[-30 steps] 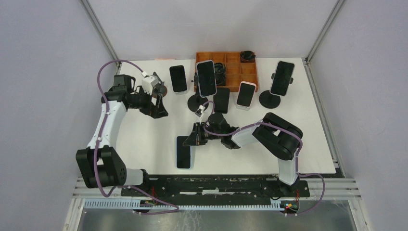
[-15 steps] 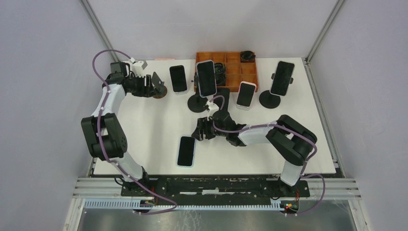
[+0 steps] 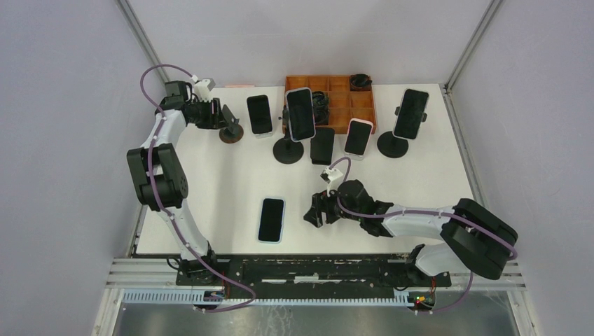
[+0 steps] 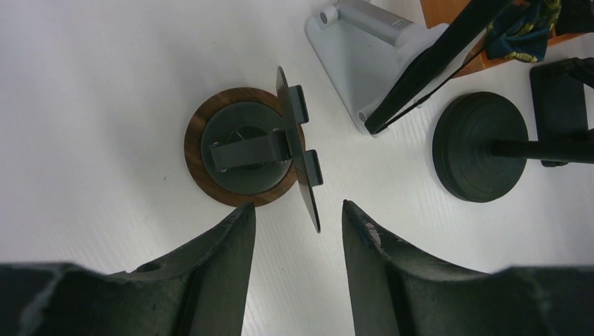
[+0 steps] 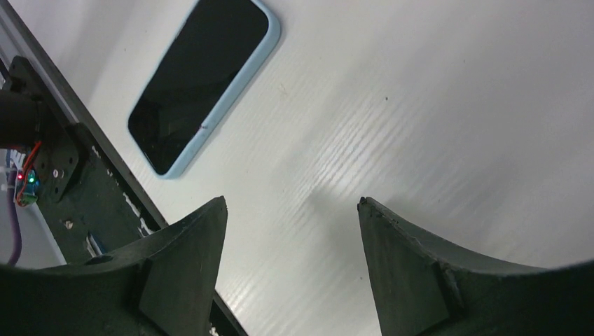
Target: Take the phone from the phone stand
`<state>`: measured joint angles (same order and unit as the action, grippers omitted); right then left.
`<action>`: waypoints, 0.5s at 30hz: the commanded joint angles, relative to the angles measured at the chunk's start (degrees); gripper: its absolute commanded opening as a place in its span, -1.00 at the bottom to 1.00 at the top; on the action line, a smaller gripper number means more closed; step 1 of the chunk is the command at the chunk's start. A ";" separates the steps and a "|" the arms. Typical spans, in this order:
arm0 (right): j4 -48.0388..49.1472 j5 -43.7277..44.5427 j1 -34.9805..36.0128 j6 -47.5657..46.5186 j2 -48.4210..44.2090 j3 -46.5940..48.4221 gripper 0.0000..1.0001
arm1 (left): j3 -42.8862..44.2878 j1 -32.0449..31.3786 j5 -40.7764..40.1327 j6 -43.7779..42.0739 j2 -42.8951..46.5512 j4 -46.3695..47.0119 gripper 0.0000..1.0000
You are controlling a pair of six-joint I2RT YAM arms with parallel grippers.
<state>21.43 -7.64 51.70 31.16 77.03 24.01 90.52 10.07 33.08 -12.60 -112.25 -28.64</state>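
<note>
— Where are the left jaws hanging?
— Over the far left corner of the bench [image 3: 210, 183]. They are standing apart, and the plate tip of the wood-based phone stand [image 4: 245, 155] is showing between them, clear of both.
— And the phone?
— The phone [image 3: 271, 220] is lying flat, screen up, near the front edge, well apart from that stand.
— The right jaws?
— They are hovering low just right of the phone, gaping wide and gripping nothing.
</note>
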 commanded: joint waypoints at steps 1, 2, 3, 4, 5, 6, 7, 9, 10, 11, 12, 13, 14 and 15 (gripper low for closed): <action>0.43 -0.04 0.42 -0.20 -4.11 -1.40 0.49 | 3.77 -1.09 3.23 3.24 -2.44 3.25 0.04; -0.02 0.24 0.38 -0.36 -4.55 -1.42 0.48 | 4.33 -1.31 3.09 3.35 -2.90 3.75 -0.03; -0.33 0.40 0.42 -0.59 -4.69 -1.22 0.48 | 4.93 -1.52 3.07 3.37 -3.50 3.97 -0.11; -0.80 0.58 0.41 -0.74 -4.79 -0.93 0.46 | 5.49 -1.74 2.85 3.37 -4.10 4.21 -0.22; -1.11 0.61 0.42 -0.89 -4.71 -0.58 0.46 | 6.03 -2.04 2.35 3.42 -4.60 4.65 -0.37; -1.41 0.54 0.39 -1.09 -4.66 -0.23 0.45 | 6.35 -2.28 2.04 3.33 -5.09 5.22 -0.54; -1.70 0.47 0.42 -1.21 -4.62 0.14 0.43 | 6.72 -2.46 1.81 3.19 -5.43 6.09 -0.68; -2.03 0.30 0.42 -1.35 -4.69 0.51 0.42 | 7.48 -3.02 1.08 2.69 -6.16 8.01 -0.87; -2.29 0.30 0.41 -1.47 -4.83 0.65 0.42 | 8.30 -3.32 0.51 2.27 -6.64 8.83 -0.91; -2.65 0.43 0.43 -1.75 -5.03 0.82 0.41 | 9.26 -3.71 -0.19 1.85 -7.37 9.32 -0.94; -2.96 0.53 0.43 -1.99 -5.18 0.98 0.40 | 10.64 -4.10 -0.63 1.23 -7.83 9.51 -0.95; -3.39 0.68 0.40 -2.38 -5.27 1.22 0.40 | 12.09 -4.35 -0.81 0.68 -8.93 9.56 -0.96; -3.69 0.84 0.43 -2.54 -5.34 1.30 0.40 | 13.55 -4.75 -0.99 0.31 -9.85 9.57 -0.95; -4.02 0.87 0.41 -2.75 -5.40 1.50 0.40 | 15.17 -5.04 -1.22 0.13 -10.75 9.51 -0.95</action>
<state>17.87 -7.44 51.88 30.13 73.03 22.74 99.13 6.68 32.08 -10.81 -120.42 -23.53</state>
